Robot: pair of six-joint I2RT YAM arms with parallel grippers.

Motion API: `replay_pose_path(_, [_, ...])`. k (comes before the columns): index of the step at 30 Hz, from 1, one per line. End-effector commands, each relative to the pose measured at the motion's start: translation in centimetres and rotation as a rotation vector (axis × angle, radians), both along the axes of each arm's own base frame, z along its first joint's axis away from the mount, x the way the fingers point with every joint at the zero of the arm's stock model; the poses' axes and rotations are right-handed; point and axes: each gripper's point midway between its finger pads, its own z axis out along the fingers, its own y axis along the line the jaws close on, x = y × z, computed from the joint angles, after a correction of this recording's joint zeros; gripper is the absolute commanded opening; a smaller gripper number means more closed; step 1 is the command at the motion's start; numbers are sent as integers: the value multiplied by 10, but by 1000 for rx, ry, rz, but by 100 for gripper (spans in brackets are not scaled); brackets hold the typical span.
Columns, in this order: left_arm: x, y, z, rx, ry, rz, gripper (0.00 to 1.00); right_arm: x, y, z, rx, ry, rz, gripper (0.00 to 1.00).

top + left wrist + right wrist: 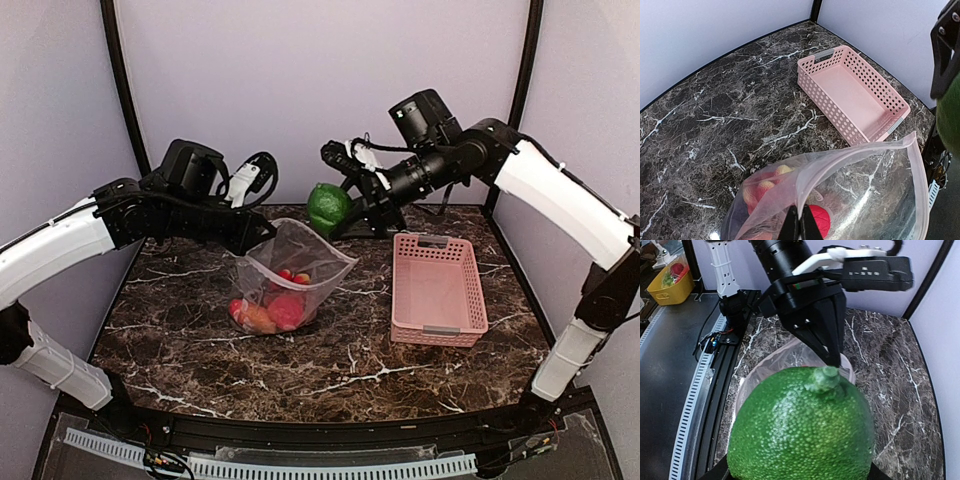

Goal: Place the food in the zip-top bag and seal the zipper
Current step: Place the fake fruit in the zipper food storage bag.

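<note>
The clear zip-top bag [300, 262] stands open at the table's middle with red and orange toy food [283, 310] inside. My left gripper [262, 236] is shut on the bag's rim and holds the mouth up; the left wrist view shows its fingertips [800, 227] pinching the plastic [860, 185] above a red piece [822, 218]. My right gripper [338, 212] is shut on a round, bumpy green toy fruit [328, 205], held just above and behind the bag's mouth. The fruit fills the right wrist view [800, 430], hiding my fingers, with the bag [771, 369] beneath it.
An empty pink slotted basket [472, 290] sits right of the bag and shows in the left wrist view [816, 89]. The booth walls stand close behind both arms. A yellow bin [670, 286] sits off the table.
</note>
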Motion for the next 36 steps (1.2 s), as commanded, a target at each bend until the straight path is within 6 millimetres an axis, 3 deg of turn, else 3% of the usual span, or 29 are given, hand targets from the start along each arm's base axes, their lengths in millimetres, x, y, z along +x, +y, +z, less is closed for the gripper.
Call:
replay_pose_path(1, [-2, 6, 16, -42, -30, 12, 1, -14, 23, 4, 20, 5, 60, 53])
replay_pose_path(7, [-3, 7, 18, -53, -36, 17, 1, -15, 41, -12, -20, -10, 63, 57])
replay_pose_path(15, [-4, 9, 17, -51, -39, 20, 1, -6, 47, -26, -51, -15, 37, 58])
replay_pose_path(27, [-4, 9, 16, -52, -41, 19, 1, -6, 47, -26, -80, -32, 27, 80])
replay_pose_path(33, [-4, 10, 16, -54, -46, 19, 1, -20, 45, -26, -90, -25, 78, 72])
replay_pose_path(36, [-4, 9, 17, -57, -48, 18, 1, -35, 46, -37, -119, -25, 121, 67])
